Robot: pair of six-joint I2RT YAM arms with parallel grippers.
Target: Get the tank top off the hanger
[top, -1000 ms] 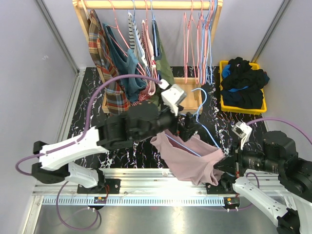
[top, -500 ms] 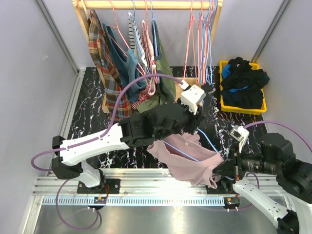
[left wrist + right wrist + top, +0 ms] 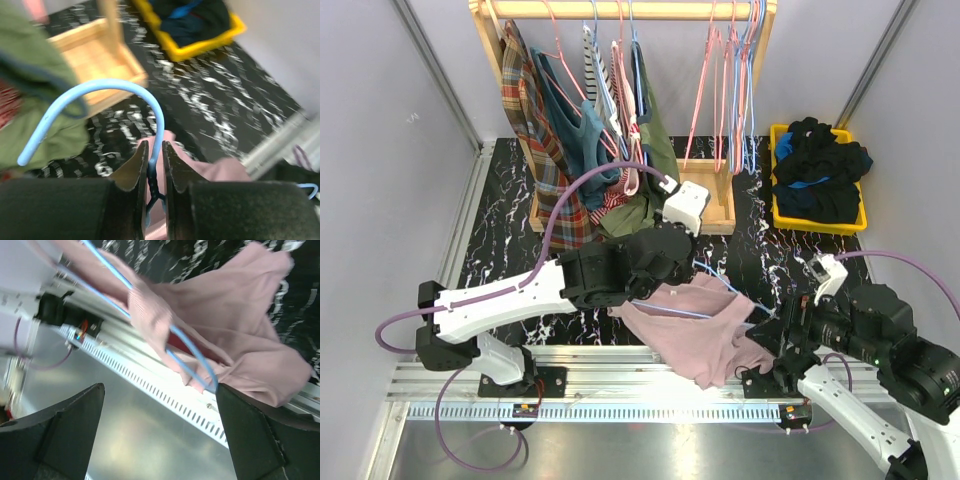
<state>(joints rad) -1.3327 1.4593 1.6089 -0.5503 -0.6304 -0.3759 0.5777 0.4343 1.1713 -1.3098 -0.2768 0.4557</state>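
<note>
Marbled table [image 3: 500, 250] bears clothes rack [image 3: 620, 10] behind tank top [image 3: 705, 325].

A robot lab cell: plain grey panel walls [image 3: 380, 120], an aluminium mounting rail [image 3: 585, 358], a wooden clothes rack [image 3: 620, 10].

Left gripper [image 3: 152, 150]: in the top view my own left arm [image 3: 620, 270] covers it fully. In my wrist view the lower edge cuts both fingers [image 3: 131, 172].
Hanger [image 3: 105, 83]: its neck goes down between these fingers into shadow, where I cannot follow it. The hook is sharp.
Tank top [image 3: 695, 330]: past my left fingers only small pink patches show. In the right wrist view the top edge cuts it.
Yellow bin [image 3: 210, 42]: cut by the top edge. The clothes [image 3: 190, 15] inside are only a dark blur.
Green garment [image 3: 35, 115]: cut by the left edge, out of focus.
Right gripper [image 3: 159, 390]: its fingers are dark, unsharp and cut by the lower edge. In the top view it is too dark to make them out.
</note>
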